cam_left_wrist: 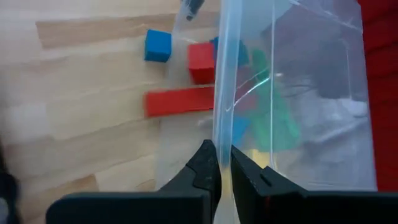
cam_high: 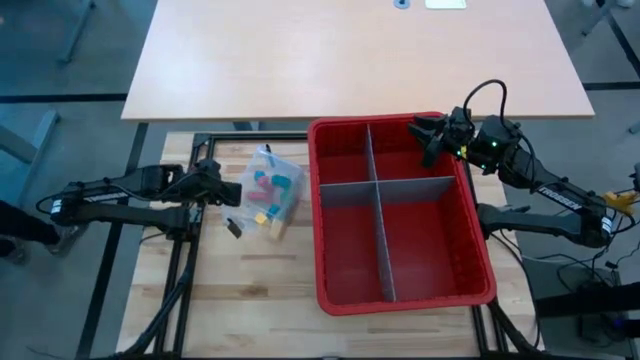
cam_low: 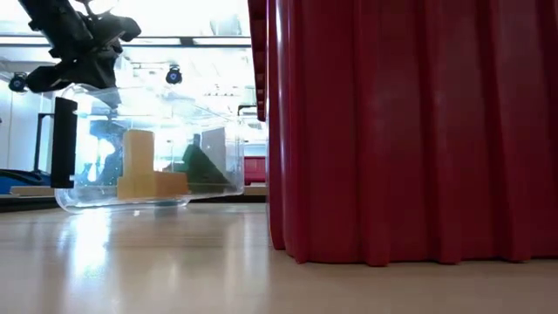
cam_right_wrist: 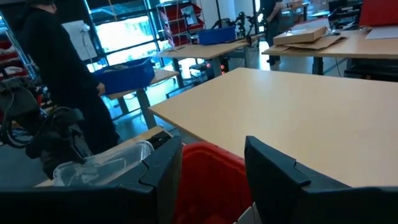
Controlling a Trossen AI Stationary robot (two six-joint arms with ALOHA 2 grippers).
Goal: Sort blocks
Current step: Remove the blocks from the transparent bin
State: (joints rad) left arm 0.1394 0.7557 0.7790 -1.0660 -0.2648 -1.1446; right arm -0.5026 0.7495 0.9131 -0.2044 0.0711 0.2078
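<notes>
A small clear tub (cam_high: 272, 196) lies on its side on the wooden table, left of the red bin (cam_high: 480, 240). The blocks lie inside it: a blue cube (cam_left_wrist: 157, 45), a red cube (cam_left_wrist: 200, 62), a red bar (cam_left_wrist: 179, 101), green pieces (cam_left_wrist: 277, 121) and yellow ones (cam_low: 139, 170). My left gripper (cam_left_wrist: 224, 173) is at the tub's left side, shut on its wall. My right gripper (cam_high: 432, 137) hovers level over the bin's far right corner, open, with nothing between its fingers (cam_right_wrist: 163, 177). My left gripper pinches the tub's thin clear side wall (cam_left_wrist: 224, 127) at its upper rim, with one finger on each face of it. The fingers slant down onto it from the table's left side. The tub's bottom (cam_low: 122, 204) faces the bin.
The red bin is split into several compartments by grey divider panels (cam_high: 378, 190). A small dark piece (cam_high: 233, 228) lies by the tub's near left corner. A second, pale table (cam_high: 350, 50) stands beyond. In the right wrist view a person (cam_right_wrist: 56, 68) stands in the room.
</notes>
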